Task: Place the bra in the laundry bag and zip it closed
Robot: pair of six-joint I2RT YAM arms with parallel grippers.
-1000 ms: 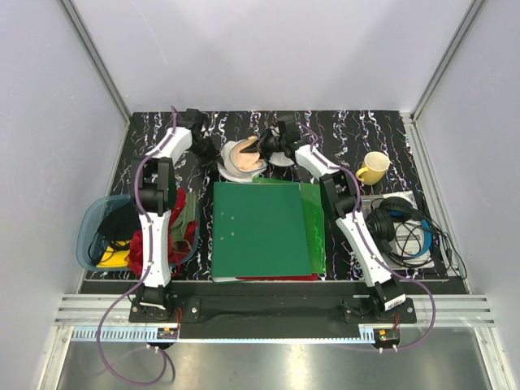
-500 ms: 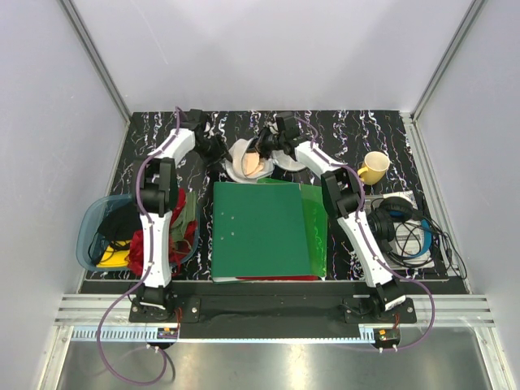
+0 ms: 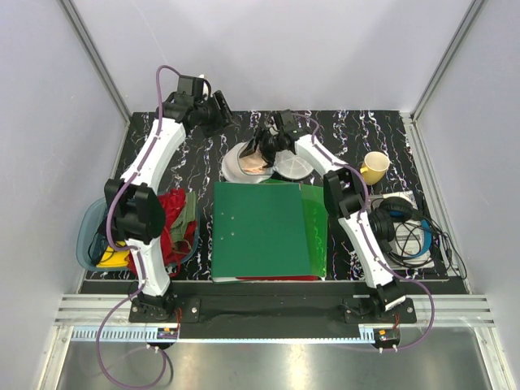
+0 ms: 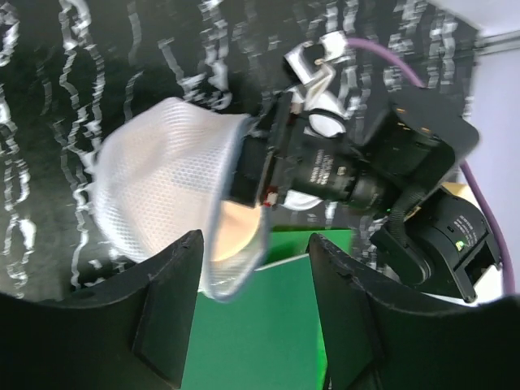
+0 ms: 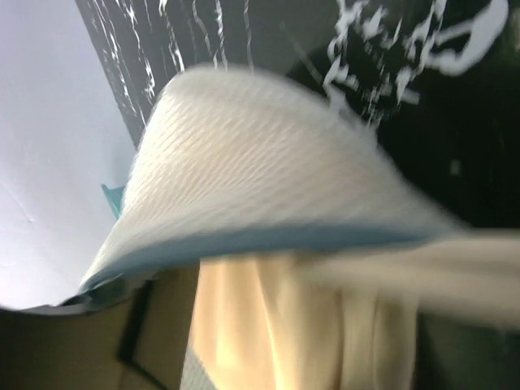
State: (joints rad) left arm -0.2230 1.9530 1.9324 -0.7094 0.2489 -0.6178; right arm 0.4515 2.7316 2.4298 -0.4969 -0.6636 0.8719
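Left wrist view: your left gripper (image 3: 226, 116) gapes wide and empty, the right gripper (image 4: 262, 175) sits at the laundry bag (image 4: 158, 183) near the far edge, its hold impossible to tell, so the half-inserted bra (image 4: 236, 234) may spill if the bag shifts.

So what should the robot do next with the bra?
Probably the right end effector should tuck the bra deeper into the laundry bag. Peach fabric shows at the bag's open mouth, so zipping likely wouldn't work yet. The left end effector hovers open, away from the bag.
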